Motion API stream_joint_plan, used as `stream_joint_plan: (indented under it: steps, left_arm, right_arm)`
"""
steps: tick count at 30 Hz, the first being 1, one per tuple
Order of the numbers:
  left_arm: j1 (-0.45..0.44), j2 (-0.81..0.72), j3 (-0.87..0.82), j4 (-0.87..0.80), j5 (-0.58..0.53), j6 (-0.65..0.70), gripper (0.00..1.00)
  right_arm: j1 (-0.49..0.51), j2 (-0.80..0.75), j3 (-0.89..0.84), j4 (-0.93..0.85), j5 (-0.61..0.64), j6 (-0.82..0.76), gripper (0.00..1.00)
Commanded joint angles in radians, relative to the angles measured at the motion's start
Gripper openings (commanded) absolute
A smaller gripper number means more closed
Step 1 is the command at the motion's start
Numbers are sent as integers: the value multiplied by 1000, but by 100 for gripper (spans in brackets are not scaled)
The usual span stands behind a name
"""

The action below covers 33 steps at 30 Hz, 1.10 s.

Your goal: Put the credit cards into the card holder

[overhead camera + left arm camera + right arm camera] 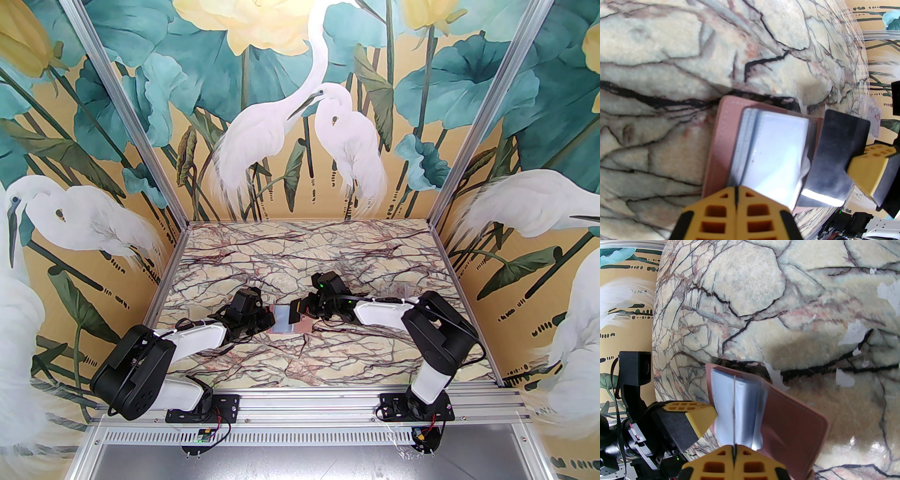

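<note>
Evidently the insertion step is in hand: the right hand is closed on a dark credit card, poised just beside the dusty-pink card holder, which lies open in the middle of the counter. The left hand, closed, seems to pinch the holder's pale sleeve. Next, the card's edge must meet a pocket mouth; the floppy sleeves may block it.

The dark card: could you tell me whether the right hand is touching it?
Touching. The left wrist view shows the right hand shut on the edge of the dark card; the right wrist view shows it edge-on between the closed jaws.
</note>
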Motion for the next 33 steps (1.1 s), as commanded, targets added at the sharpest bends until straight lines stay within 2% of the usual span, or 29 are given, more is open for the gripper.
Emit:
stream_joint_plan:
  steps: [1,33]
  left_arm:
    - [7,30,-26,-32,-36,-6,6]
    - [7,31,-31,-21,-31,-4,7]
  right_arm:
    - [-7,31,1,24,-16,18,0]
    - [-28,50,-43,70,-14,28,0]
